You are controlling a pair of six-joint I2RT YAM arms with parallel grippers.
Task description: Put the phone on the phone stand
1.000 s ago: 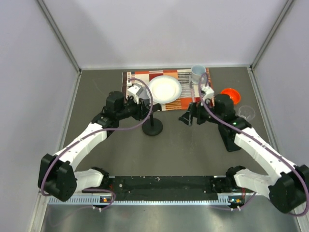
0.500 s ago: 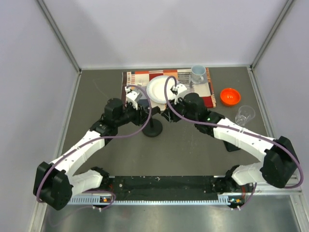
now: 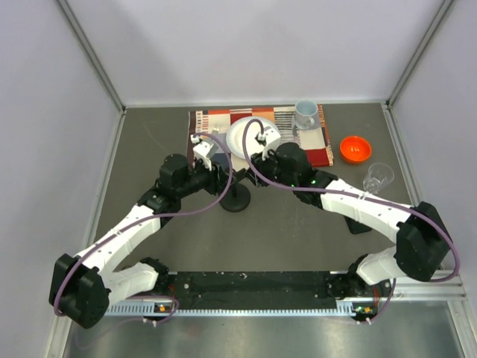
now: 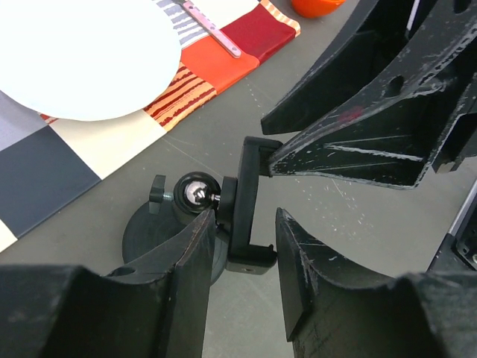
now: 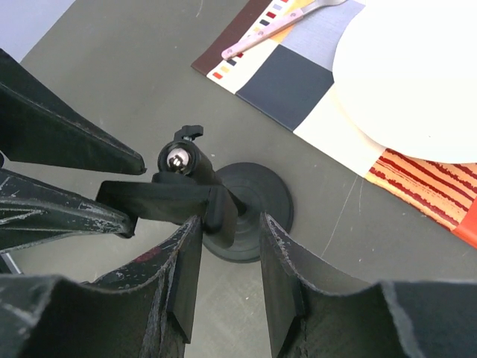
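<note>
White plate and mug sit on placemat; orange bowl, glass beside.

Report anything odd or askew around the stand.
On the phone stand, the cradle looks tipped sideways on its ball joint and empty, with the left gripper and right gripper crowding it. Nothing looks spilled or broken.

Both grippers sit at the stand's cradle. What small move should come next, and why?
Probably close the right gripper gently on the cradle of the phone stand while the left gripper steadies it. Both grippers' fingers straddle the cradle, which sits tilted on its ball joint, and what looks like the phone lies flat on the table under the right arm.
</note>
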